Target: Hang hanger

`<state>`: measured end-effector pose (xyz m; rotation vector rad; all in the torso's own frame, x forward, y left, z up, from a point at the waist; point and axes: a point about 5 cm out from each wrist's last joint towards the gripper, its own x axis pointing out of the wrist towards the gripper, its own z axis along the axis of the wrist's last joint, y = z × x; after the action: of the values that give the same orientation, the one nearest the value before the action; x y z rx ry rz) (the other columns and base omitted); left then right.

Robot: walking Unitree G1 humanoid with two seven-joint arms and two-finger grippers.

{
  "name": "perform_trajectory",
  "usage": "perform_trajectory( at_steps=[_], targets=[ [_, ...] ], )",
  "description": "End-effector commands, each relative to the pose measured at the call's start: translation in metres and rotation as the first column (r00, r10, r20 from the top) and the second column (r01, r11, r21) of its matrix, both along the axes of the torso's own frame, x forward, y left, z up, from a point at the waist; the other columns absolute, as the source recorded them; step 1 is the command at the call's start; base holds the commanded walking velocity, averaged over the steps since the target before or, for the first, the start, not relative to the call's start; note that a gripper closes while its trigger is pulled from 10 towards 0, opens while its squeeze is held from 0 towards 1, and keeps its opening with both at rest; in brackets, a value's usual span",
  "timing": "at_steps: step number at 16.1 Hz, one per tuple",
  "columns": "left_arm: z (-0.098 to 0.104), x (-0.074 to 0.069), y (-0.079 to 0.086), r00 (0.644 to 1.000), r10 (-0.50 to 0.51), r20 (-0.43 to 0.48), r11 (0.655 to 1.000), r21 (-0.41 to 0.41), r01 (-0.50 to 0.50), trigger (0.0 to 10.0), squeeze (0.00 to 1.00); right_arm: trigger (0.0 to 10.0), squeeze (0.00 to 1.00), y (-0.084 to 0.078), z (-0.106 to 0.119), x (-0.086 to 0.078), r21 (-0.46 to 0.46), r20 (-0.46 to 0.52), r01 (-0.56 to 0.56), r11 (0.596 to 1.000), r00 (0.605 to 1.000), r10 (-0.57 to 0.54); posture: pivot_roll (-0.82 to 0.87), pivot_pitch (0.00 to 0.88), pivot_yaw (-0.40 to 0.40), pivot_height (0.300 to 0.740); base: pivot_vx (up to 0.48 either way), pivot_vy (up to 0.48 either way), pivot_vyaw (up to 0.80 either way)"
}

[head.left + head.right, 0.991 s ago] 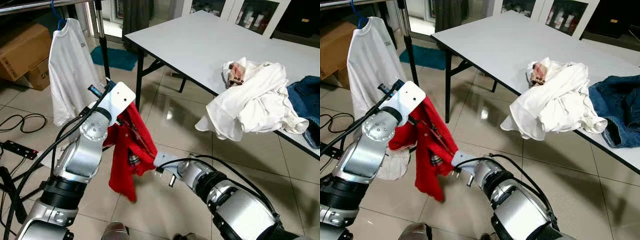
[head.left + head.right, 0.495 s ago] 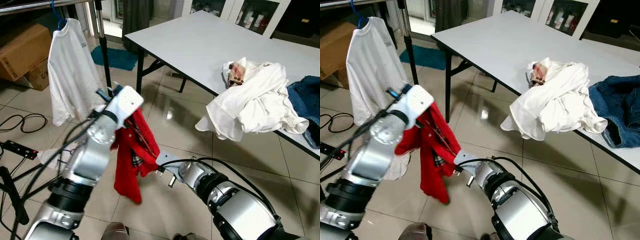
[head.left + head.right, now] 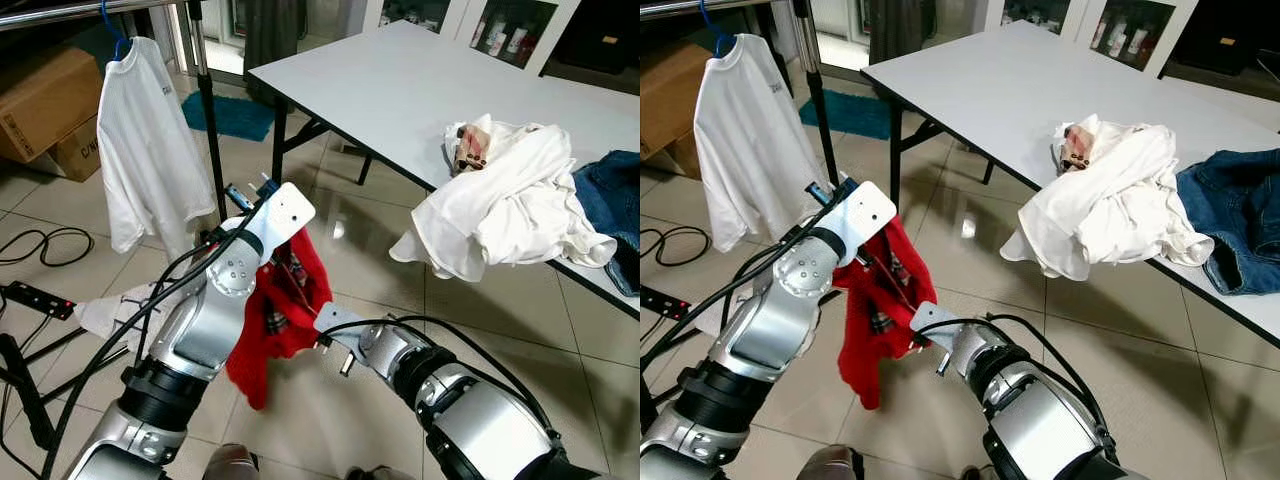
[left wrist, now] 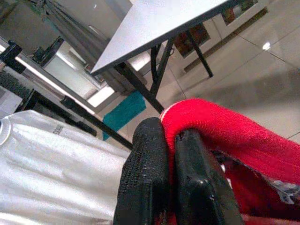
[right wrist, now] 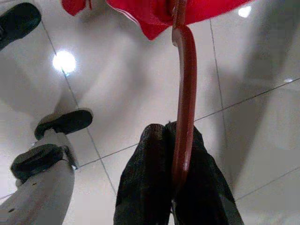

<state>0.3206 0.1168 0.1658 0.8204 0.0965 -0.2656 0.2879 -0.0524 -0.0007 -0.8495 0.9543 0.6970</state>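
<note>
One red garment (image 3: 285, 315), one red hanger (image 5: 184, 105), one hung white shirt (image 3: 145, 150), one white table (image 3: 400, 90), two cardboard boxes (image 3: 45, 95), one jeans (image 3: 610, 200).

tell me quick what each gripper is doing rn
Left gripper: shut on the red garment.
Right gripper: shut on the red hanger.

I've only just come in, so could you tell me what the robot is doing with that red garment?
The robot holds a red garment on a red hanger above the tiled floor, between both arms. The left gripper is shut on a fold of the red cloth, and the right gripper is clamped on the hanger's bar. A white shirt hangs on the clothes rail ahead to the left. The red garment is not yet on the rail.
</note>
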Motion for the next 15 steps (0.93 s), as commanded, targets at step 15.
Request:
perform_trajectory(
  at_steps=[15],
  targets=[
    [0.010, -0.001, 0.010, 0.999, 0.052, 0.015, 0.998, -0.027, -0.052, 10.0, 0.00, 10.0, 0.00, -0.010, -0.007, -0.005, 0.032, -0.042, 0.096, 0.995, 0.995, -0.095, 0.20, 0.061, -0.079, 0.740, 0.000, 0.000, 0.00]
  ],
)
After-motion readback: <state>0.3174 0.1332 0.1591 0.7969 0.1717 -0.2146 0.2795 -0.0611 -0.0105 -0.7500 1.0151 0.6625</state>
